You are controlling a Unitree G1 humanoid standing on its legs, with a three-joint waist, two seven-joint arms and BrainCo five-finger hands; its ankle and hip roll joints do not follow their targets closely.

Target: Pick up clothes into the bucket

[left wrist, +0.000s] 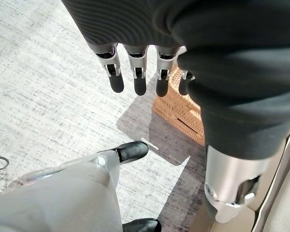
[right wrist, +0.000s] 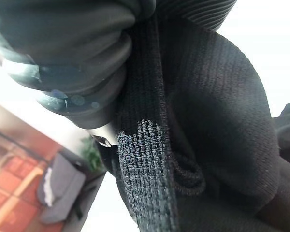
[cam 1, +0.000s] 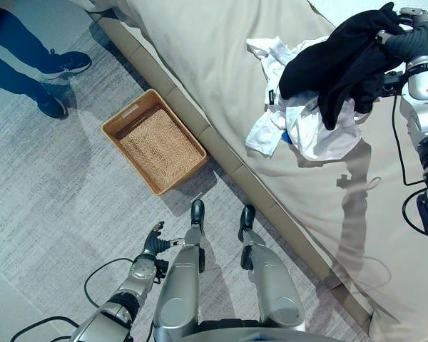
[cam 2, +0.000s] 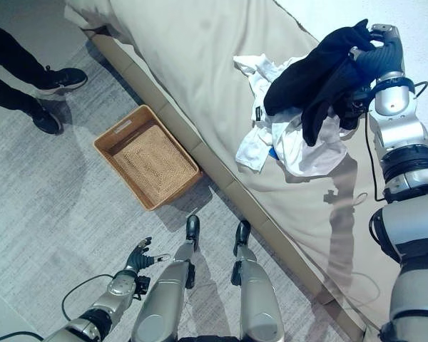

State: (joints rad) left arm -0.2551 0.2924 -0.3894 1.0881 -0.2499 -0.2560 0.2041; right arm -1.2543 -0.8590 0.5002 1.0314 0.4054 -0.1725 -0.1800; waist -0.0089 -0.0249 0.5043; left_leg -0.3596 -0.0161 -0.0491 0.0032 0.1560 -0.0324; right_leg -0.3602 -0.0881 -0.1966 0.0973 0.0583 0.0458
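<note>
A black garment [cam 1: 342, 60] hangs in the air above the bed, held up by my right hand [cam 1: 406, 39], which is shut on its top edge; the knit black cloth [right wrist: 203, 145] drapes right past that hand. Under it a pile of white clothes [cam 1: 299, 125] lies on the beige bed [cam 1: 200, 57]. The woven brown basket [cam 1: 153, 141] stands on the floor against the bed's side, with nothing in it. My left hand [cam 1: 157, 241] hangs low by the floor, its fingers [left wrist: 135, 72] straight and open, holding nothing.
A person's legs in dark trousers and dark shoes [cam 1: 53, 68] stand on the grey carpet beyond the basket, at the far left. The bed's long edge [cam 1: 271, 206] runs diagonally between me and the clothes.
</note>
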